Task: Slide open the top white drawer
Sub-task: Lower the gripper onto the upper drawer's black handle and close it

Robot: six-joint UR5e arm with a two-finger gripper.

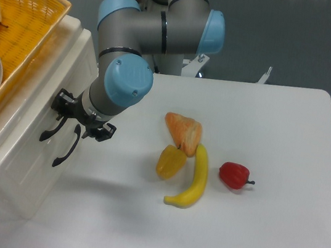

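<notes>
The white cabinet stands at the left, its front facing right. The top white drawer (32, 118) looks shut, with its black curved handle (50, 132) on the front. The lower drawer's handle (65, 153) sits just right of it. My gripper (82, 121) is at the cabinet front, right over the upper ends of both handles. Its black fingers (62, 104) stand apart, and the handle ends lie between them. The arm hides whether the fingers touch a handle.
A yellow wicker basket (39, 11) with a plate and fruit sits on top of the cabinet. On the white table (277, 128) lie a croissant (183, 132), a yellow pepper (170, 162), a banana (194, 179) and a red pepper (234, 175).
</notes>
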